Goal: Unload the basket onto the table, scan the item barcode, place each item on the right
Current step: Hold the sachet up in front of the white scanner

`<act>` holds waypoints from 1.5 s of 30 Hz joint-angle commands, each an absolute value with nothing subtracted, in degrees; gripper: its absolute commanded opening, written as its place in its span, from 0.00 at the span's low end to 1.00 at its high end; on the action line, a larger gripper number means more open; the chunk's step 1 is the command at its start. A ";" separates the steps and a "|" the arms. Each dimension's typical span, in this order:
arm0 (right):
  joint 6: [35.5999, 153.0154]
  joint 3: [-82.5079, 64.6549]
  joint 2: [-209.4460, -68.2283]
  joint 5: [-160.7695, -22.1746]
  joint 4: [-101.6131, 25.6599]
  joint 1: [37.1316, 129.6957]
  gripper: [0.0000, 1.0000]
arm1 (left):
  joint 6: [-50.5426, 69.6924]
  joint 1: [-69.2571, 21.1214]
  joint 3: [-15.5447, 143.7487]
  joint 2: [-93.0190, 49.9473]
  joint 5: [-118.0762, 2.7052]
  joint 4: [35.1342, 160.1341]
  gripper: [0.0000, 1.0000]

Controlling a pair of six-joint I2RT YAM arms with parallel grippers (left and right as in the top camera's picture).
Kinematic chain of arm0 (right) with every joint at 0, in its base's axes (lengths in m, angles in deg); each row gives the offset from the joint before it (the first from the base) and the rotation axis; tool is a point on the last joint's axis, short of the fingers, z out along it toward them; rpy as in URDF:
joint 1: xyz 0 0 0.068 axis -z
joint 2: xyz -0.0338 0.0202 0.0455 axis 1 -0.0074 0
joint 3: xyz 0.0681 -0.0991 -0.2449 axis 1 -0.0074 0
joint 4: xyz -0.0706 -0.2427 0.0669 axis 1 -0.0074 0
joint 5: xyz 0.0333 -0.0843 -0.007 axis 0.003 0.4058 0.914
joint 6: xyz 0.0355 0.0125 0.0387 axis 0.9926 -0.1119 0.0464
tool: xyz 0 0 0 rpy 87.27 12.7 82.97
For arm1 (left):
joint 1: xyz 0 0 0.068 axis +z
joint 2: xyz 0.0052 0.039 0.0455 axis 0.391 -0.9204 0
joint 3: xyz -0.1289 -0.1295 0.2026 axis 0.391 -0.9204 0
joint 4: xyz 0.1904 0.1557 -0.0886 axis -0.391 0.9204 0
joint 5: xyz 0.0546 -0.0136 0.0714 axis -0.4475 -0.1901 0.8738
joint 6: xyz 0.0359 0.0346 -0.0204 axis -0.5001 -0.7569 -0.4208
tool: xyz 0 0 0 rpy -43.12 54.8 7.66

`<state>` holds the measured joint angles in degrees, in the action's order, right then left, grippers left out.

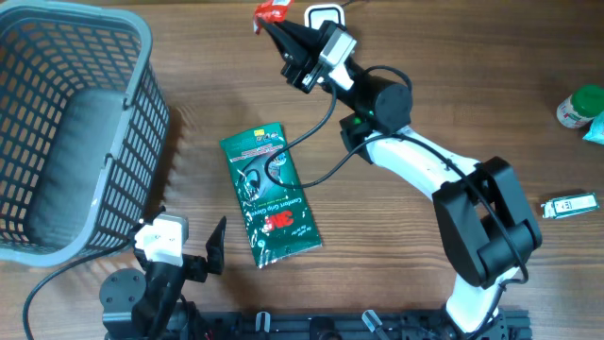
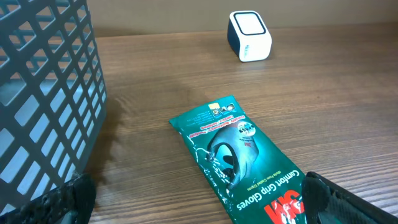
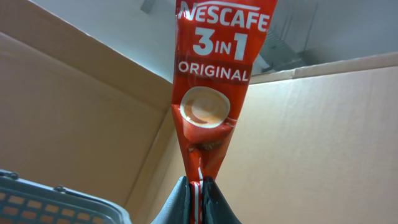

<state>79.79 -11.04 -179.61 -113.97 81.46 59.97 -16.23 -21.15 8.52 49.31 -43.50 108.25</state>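
- The right gripper (image 3: pixel 198 186) is clamped on the lower end of a red Nescafe 3-in-1 sachet (image 3: pixel 211 81), jaws pressed together on it.
- It holds the sachet upright at the far edge of the table, just left of the white scanner (image 1: pixel 326 16).
- The left gripper (image 2: pixel 202 205) hangs at the near left with its jaws wide apart, holding nothing.
- A green glove packet (image 1: pixel 271 194) lies flat mid-table, near that gripper.
- A grey basket (image 1: pixel 132 179) stands at the left.
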 commanded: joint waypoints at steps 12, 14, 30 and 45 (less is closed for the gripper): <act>17.41 -10.77 -179.28 -176.31 30.84 72.47 0.04 | -15.66 -21.41 8.17 49.68 -44.18 108.11 1.00; 11.84 -10.77 -179.28 -176.33 25.73 72.47 0.04 | -15.66 -21.41 8.17 49.68 -44.18 108.11 1.00; 1.18 -10.75 -179.28 -176.27 24.46 72.74 0.04 | -15.66 -21.41 8.17 49.68 -44.18 108.11 1.00; -0.22 -10.71 -179.26 -176.33 44.94 72.28 0.04 | -15.66 -21.41 8.17 49.68 -44.18 108.11 1.00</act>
<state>-0.49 -10.99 -179.59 -172.79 44.68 72.65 -16.25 -21.15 8.52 49.31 -43.50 108.25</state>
